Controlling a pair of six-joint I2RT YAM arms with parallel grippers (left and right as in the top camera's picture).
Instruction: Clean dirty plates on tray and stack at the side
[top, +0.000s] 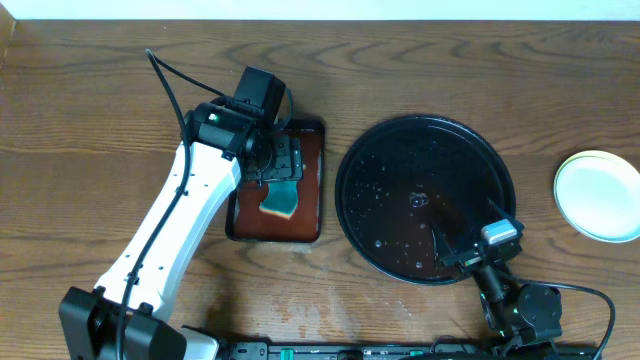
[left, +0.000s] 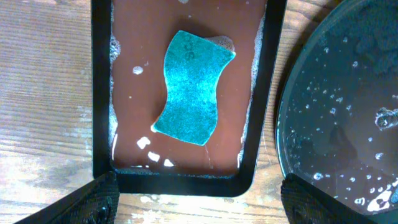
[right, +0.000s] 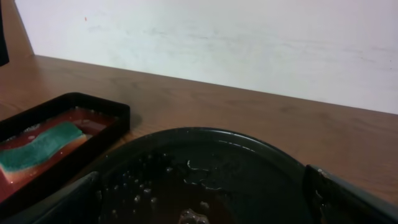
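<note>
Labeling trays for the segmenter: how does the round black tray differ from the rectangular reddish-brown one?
Shape and size: the round black tray is circular and much wider; the rectangular tray is narrower.
Colour: the round black tray is glossy black throughout; the rectangular tray has a reddish-brown floor and a black rim.
Contents: the round black tray holds only droplets; the rectangular tray holds a teal sponge and foam.
Both are wet, with raised rims.

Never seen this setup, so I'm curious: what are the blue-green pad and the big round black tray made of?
The pad looks like a soft sponge with a grainy teal scouring face; it lies bent. The tray seems glossy hard plastic, perhaps lacquer: water beads on it and light reflects.
</note>
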